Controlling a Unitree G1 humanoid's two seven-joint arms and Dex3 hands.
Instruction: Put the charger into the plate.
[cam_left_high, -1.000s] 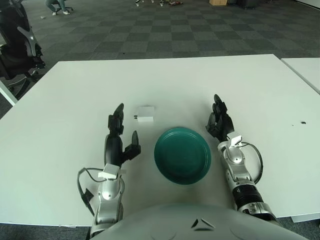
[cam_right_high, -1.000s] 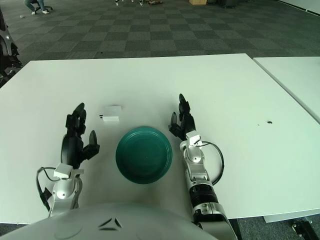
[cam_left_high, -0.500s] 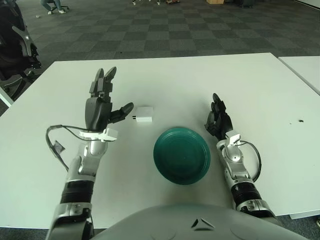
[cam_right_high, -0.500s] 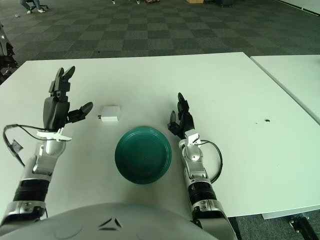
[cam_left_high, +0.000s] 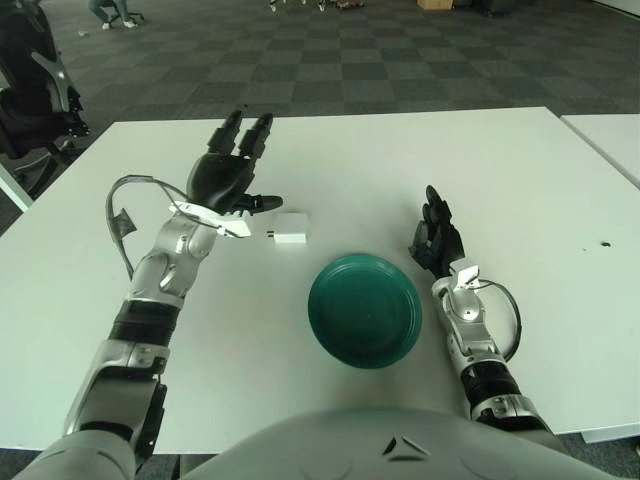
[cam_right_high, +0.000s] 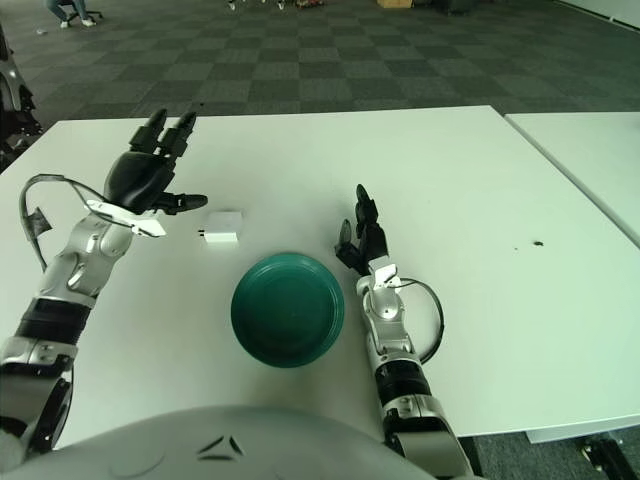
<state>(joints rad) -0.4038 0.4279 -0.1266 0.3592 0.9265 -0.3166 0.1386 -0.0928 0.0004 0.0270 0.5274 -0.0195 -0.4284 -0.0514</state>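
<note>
The left hand (cam_left_high: 232, 172) hovers above the desk (cam_left_high: 120, 270) with its fingers spread and holding nothing, the thumb reaching toward the charger (cam_left_high: 291, 229). The white charger lies flat on the desk just beside that hand, on its right, apart from the fingers. Nearer the robot and a little further right sits the green plate (cam_left_high: 364, 310), with nothing in it; the charger is near its far-left rim but not touching. The right hand (cam_left_high: 436, 241) hovers just beside the plate's right rim, fingers relaxed and holding nothing.
</note>
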